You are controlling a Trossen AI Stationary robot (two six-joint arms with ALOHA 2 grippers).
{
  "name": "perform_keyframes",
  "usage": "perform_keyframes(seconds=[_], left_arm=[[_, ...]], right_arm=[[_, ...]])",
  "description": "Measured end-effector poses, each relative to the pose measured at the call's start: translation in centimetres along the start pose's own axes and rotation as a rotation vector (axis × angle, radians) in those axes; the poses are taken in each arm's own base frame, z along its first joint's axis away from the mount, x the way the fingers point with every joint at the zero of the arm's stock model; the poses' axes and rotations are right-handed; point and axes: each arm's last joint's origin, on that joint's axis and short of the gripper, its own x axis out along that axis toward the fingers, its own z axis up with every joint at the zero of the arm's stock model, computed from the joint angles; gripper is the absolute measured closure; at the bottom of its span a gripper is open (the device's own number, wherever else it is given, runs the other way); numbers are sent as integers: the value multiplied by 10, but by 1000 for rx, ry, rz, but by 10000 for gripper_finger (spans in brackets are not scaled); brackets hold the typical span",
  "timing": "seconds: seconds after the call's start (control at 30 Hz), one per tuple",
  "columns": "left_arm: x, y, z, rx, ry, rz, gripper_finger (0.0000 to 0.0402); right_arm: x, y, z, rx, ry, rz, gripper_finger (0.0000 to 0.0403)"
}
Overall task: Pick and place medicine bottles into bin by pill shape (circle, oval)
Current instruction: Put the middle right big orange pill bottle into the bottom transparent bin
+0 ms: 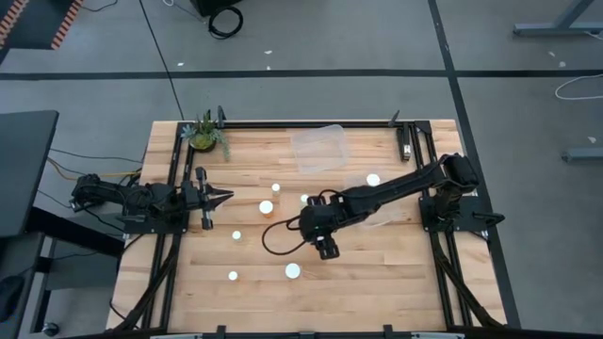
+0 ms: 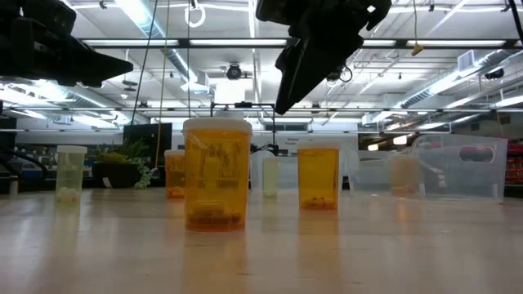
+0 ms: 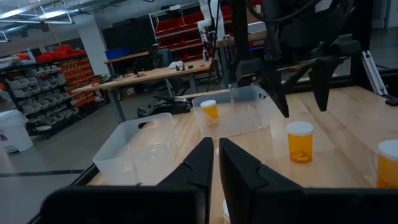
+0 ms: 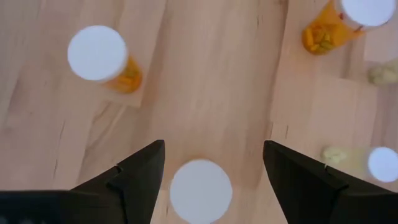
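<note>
1. the bottle (image 4: 200, 190) stood upright near the table's front, between the spread fingers of the right gripper (image 1: 326, 247) hovering above; light, rigid, smooth plastic, best pinched around the cap.
2. farther left, the left gripper (image 1: 219, 195) waited clenched, empty.
3. one bin sat near the far edge, another under the right arm.

A light wooden table (image 1: 377, 282) with a black frame is carrying everything; several amber medicine bottles (image 1: 293, 271) with white caps are standing upright on it, scattered well apart across the middle; two clear plastic bins (image 1: 318, 148) are sitting on it, one near the far edge and one partly under the right arm, and one bottle (image 3: 209, 111) is showing inside one bin in the left wrist view; a small green plant (image 1: 203, 133) is sitting at the far left corner.
</note>
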Motion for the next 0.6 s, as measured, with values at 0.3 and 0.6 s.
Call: perform_keyframes(seconds=[0.3, 0.6], left_arm=[[0, 0, 0, 0, 0, 0, 372], [0, 0, 0, 0, 0, 0, 363]], right_arm=[[-15, 7, 11, -26, -11, -48, 123], [-16, 6, 11, -15, -5, -78, 123]])
